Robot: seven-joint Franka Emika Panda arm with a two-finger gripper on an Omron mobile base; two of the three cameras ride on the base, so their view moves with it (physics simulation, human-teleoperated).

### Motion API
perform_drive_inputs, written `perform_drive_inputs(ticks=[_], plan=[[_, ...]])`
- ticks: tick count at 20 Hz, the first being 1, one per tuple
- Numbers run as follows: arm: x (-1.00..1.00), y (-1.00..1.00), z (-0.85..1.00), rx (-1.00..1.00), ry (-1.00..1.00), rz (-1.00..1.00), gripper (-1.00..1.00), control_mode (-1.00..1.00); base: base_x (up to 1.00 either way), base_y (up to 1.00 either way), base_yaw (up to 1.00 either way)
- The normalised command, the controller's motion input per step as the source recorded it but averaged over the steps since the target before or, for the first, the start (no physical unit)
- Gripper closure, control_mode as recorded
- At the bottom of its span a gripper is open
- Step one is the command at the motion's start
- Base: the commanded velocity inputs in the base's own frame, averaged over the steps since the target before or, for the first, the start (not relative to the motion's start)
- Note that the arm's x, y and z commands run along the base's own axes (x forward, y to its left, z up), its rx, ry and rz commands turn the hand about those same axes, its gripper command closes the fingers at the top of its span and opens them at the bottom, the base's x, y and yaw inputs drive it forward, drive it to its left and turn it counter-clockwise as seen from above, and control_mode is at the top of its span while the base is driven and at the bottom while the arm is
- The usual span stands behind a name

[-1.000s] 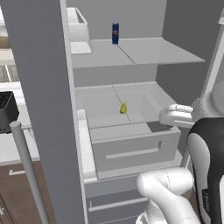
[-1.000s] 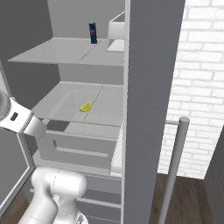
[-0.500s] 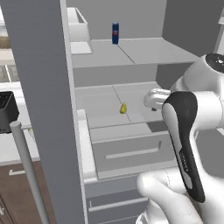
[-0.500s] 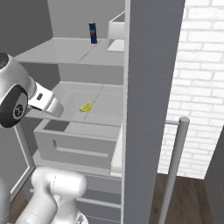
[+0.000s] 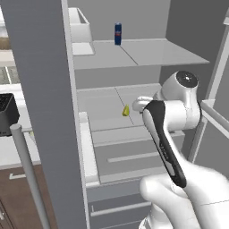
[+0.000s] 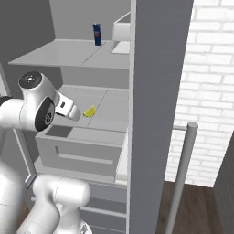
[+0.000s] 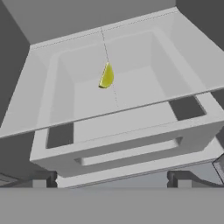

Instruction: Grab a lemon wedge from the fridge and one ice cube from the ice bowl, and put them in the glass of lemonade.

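The fridge (image 5: 134, 53) (image 6: 91, 57) stands open in front of me. A small yellow-green lemon wedge (image 5: 126, 110) (image 6: 89, 111) (image 7: 106, 76) lies on the middle shelf, above the pulled-out drawer. My gripper (image 7: 113, 180) is open, its two dark fingertips (image 7: 46, 179) wide apart, aimed at the wedge from in front and above the drawer's front edge. In the base views my white hand (image 6: 68, 109) hovers just short of the wedge, not touching it. The ice cube, ice bowl and glass of lemonade are out of view.
A blue can (image 5: 117, 34) (image 6: 97, 34) and a white box (image 5: 80, 27) (image 6: 121, 31) stand on the upper shelf. The grey drawer (image 5: 129, 152) (image 6: 77, 146) juts out below. The fridge door's bar handle (image 5: 27, 165) (image 6: 183, 173) stands close by. A brick wall (image 6: 210, 68) lies right.
The arm has swung up and in toward the middle shelf, bringing the hand from beside the drawer to just in front of the lemon wedge. The jaws stayed open.
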Motion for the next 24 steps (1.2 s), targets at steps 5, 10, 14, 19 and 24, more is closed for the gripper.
perform_drive_inputs(ticks=[5, 10, 14, 19, 24], plan=[[0.87, 0.0, -0.22, -0.07, 0.1, 0.0, -1.0, -1.0, 0.0, 0.0, 0.0], [0.81, 0.0, 0.06, -0.12, 0.34, 0.0, -1.0, -1.0, 0.0, 0.0, 0.0], [0.83, 0.0, -0.05, -0.1, 0.26, 0.0, -1.0, -1.0, 0.0, 0.0, 0.0], [0.26, 0.0, -0.55, -0.01, 0.02, 0.01, -1.0, -1.0, 0.0, 0.0, 0.0], [0.3, 0.0, -0.41, 0.0, -0.06, 0.02, -1.0, -1.0, 0.0, 0.0, 0.0]])
